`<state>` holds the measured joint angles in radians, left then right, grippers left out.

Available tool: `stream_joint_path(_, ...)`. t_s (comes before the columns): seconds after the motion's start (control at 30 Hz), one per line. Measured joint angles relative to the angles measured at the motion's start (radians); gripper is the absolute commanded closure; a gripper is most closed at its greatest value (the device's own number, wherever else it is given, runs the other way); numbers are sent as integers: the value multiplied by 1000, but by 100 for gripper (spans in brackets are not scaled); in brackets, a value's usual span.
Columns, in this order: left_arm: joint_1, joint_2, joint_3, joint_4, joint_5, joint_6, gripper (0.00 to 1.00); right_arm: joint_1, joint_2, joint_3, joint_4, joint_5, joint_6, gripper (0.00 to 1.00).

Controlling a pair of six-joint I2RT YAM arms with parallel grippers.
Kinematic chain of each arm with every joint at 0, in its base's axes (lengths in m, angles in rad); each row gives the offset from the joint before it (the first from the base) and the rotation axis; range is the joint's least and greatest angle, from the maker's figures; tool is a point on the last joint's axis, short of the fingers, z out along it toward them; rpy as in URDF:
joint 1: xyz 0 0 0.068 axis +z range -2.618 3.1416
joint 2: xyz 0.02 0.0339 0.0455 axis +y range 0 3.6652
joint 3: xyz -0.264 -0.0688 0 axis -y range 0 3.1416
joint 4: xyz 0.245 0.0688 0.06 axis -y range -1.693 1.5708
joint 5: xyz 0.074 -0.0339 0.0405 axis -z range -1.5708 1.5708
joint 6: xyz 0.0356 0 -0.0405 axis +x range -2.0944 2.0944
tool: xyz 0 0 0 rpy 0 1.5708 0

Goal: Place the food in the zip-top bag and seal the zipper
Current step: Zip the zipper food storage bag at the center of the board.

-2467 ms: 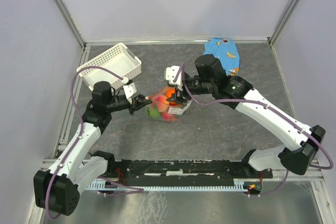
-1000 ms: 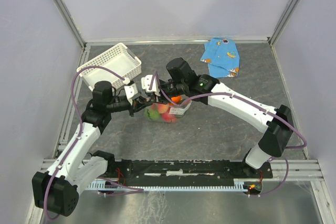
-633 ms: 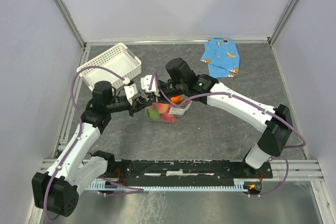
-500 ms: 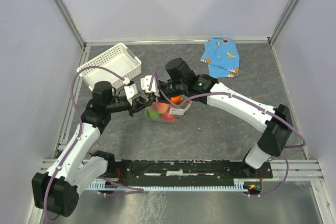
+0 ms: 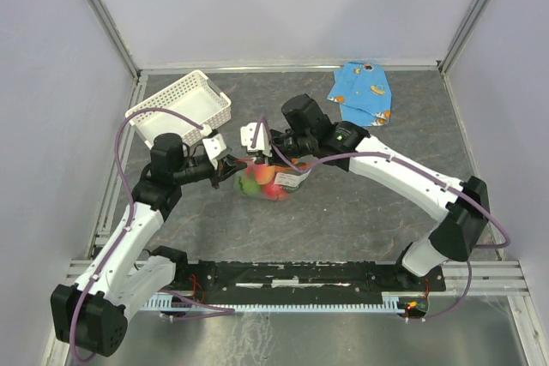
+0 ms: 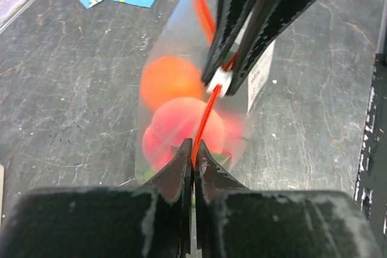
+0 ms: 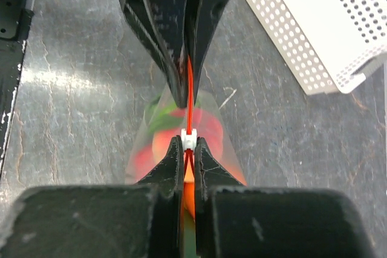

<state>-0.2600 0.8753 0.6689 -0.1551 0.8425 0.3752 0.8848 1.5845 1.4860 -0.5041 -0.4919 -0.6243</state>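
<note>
The zip-top bag (image 5: 276,183) hangs just above the table between both grippers, with the food (image 6: 170,82) inside: orange, red, peach and green fruits. Its red-orange zipper (image 6: 206,116) runs edge-on between the two. My left gripper (image 6: 193,146) is shut on the strip's near end. My right gripper (image 7: 189,144) is shut on the zipper (image 7: 188,92) a short way along, with a small white slider (image 7: 189,138) at its fingertips. In the top view the left gripper (image 5: 233,167) and right gripper (image 5: 271,158) sit close together at the bag's left part.
A white lattice basket (image 5: 181,107) stands at the back left, close behind my left arm. A blue patterned cloth (image 5: 362,92) lies at the back right. The dark stone-look tabletop (image 5: 360,203) is walled on three sides.
The right gripper has shut on the zipper and slid a little to the right, away from the left gripper. The left gripper stays put on the strip's end.
</note>
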Motion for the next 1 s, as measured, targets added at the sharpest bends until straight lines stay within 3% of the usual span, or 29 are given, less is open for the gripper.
stream_joint_path(1.0, -5, -7, -49, 116, -419, -194, 97, -153, -322, -256, -99, 294, 36, 98)
